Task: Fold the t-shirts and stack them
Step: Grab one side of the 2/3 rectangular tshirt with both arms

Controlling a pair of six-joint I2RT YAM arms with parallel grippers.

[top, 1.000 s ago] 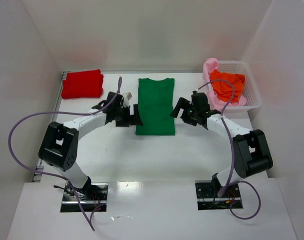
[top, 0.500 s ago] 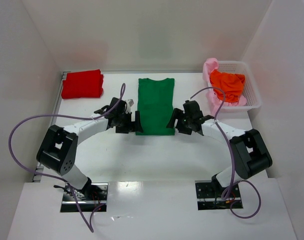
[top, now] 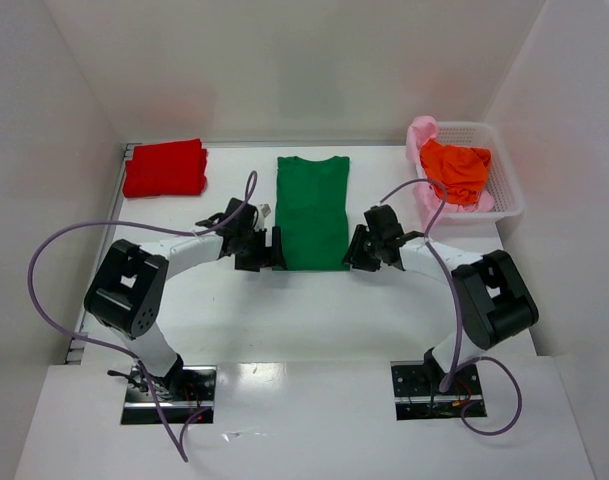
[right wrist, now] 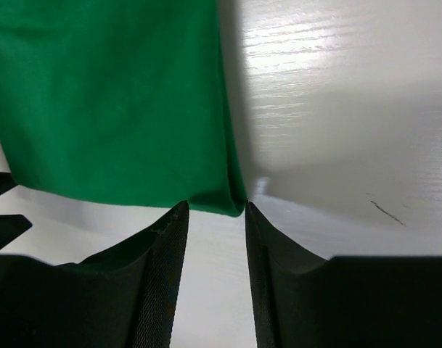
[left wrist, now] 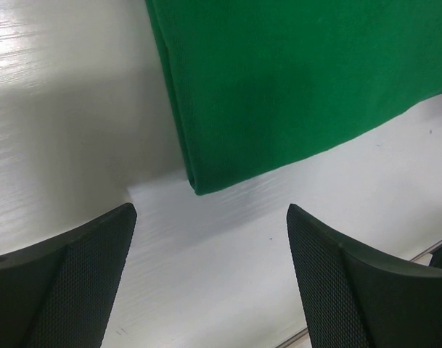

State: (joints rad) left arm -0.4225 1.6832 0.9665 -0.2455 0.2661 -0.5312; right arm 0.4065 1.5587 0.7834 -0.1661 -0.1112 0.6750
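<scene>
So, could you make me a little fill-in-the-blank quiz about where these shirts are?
1. The long shirt in the middle is ____.
2. The folded red shirt lies in the far ____ corner.
3. The orange shirt sits in a white ____.
Missing: green; left; basket.

The dark green cloth t-shirt (top: 311,212) lay mid-way across the white table (top: 314,310), with the folded red cloth t-shirt (top: 165,168) at the far left corner. At the far right stood the white plastic mesh basket (top: 506,185), the orange cloth t-shirt (top: 454,170) in it atop the pale pink cloth t-shirt (top: 421,132). The left gripper (top: 270,249) sat just beside the green shirt's near left corner, the right gripper (top: 356,251) at its near right corner.
</scene>
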